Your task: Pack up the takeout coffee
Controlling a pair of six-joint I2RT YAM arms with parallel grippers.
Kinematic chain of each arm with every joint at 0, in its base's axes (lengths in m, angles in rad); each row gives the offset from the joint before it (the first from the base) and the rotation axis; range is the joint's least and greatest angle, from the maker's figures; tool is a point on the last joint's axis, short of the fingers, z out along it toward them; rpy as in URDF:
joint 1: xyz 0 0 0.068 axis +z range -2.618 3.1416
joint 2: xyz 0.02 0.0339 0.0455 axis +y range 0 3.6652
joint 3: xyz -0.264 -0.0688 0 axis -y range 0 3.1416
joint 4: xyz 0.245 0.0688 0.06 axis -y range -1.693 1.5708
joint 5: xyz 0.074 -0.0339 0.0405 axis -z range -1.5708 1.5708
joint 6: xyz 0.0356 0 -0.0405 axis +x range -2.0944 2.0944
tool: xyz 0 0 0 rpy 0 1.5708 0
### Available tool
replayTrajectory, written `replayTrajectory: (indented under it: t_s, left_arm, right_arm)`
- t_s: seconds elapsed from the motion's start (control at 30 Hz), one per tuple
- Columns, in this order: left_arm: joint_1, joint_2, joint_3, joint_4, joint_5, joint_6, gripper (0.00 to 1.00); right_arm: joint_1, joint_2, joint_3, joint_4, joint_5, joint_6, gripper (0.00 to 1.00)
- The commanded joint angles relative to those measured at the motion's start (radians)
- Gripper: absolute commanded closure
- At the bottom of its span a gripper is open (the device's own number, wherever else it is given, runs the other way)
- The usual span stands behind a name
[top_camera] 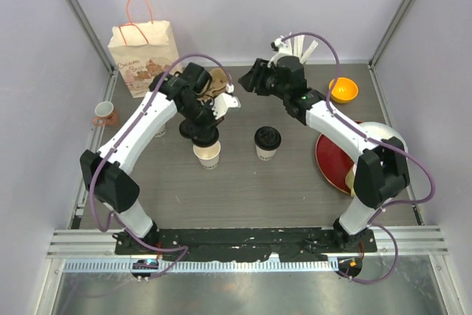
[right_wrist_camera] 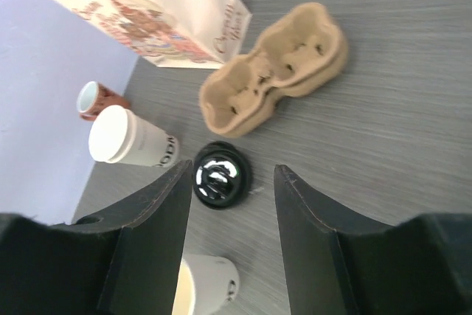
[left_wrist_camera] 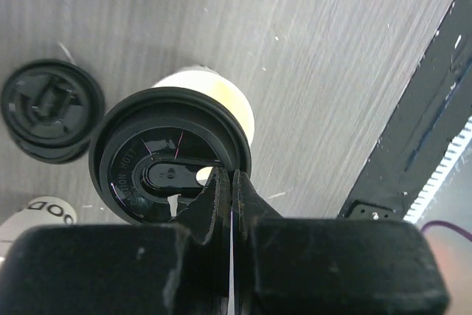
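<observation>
One lid (left_wrist_camera: 147,145) (pinched) — left gripper (left_wrist_camera: 231,179).

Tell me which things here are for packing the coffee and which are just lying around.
For the job: paper cup, black lid, lidded cup, cup carrier, paper bag.
Lying about: pink mug, orange bowl, red plate.

left arm (top_camera: 138,127), right arm (top_camera: 335,127): white links, black joints | cables (top_camera: 429,182): purple, looped | tool fingers (right_wrist_camera: 147,241): matte black
</observation>
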Motion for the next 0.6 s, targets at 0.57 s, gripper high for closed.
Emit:
replayTrajectory:
  t_s: [0.57]
  left_arm:
    - [-0.060, -0.009, -0.210, 0.120, -0.021, -0.028, 1.00]
  right_arm:
    - [-0.034, -0.145, -0.193, 0.020, 0.030, -0.007, 0.46]
